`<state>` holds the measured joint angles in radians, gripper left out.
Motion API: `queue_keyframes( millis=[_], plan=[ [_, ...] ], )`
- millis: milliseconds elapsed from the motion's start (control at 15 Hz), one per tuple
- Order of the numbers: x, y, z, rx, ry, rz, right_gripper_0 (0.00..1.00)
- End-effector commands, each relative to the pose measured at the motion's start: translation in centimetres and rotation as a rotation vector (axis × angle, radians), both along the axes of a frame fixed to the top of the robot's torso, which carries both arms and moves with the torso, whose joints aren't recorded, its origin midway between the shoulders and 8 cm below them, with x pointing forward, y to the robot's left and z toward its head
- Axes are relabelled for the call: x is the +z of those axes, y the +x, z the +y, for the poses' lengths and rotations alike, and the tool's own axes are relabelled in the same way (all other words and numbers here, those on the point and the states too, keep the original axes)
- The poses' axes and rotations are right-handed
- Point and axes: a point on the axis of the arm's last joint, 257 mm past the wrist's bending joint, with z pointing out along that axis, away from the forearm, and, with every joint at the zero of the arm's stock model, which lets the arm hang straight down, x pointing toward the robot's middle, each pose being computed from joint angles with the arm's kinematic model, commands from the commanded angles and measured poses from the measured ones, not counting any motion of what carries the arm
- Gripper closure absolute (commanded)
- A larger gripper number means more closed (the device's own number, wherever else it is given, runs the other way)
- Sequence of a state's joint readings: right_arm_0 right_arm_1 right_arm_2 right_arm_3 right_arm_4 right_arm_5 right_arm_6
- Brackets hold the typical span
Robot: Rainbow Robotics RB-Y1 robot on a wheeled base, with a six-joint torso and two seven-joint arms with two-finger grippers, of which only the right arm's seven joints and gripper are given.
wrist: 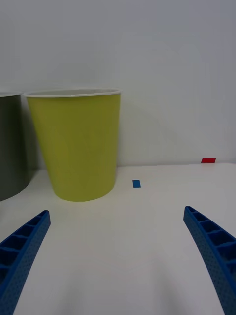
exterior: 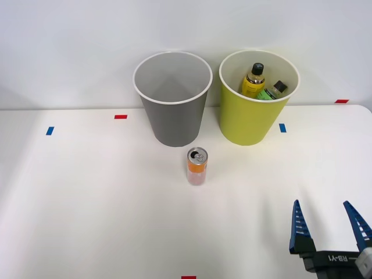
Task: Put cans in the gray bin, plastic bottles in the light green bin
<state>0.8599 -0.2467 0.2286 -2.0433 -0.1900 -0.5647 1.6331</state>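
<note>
Both bottles (exterior: 259, 81) are already in the green bin (exterior: 250, 125). The can (exterior: 197, 166) stands upright on the table (exterior: 87, 203), just in front of the gray bin (exterior: 174, 125). The end effector (exterior: 329, 220) is spread wide and empty, and the can sits well off to its left and farther forward.

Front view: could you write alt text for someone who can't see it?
An orange can stands upright on a white table in front of a gray bin. Beside it, a light green bin holds a yellow bottle and a green bottle. The open blue gripper is at the near right.
</note>
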Motion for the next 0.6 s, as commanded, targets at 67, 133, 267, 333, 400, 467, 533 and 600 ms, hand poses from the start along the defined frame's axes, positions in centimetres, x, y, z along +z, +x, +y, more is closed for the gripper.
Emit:
queue_keyframes(
  millis=[67,133,267,333,400,467,533,600],
  plan=[
    [-2.5,-2.7,1.7,0.044,-0.095,0.022,0.00],
    [-2.5,-3.1,2.1,0.046,-0.151,0.022,0.00],
    [-2.8,-3.5,2.6,0.057,-0.197,0.031,0.00],
    [-3.1,-3.7,3.2,0.075,-0.185,0.039,0.00],
    [-3.3,-4.0,3.9,0.092,-0.166,0.046,0.00],
    [-3.7,-4.3,4.5,0.101,-0.145,0.059,0.00],
    [-3.9,-4.7,4.8,0.105,-0.139,0.070,0.00],
    [-4.3,-5.1,5.0,0.113,-0.130,0.084,0.00]
  ],
)
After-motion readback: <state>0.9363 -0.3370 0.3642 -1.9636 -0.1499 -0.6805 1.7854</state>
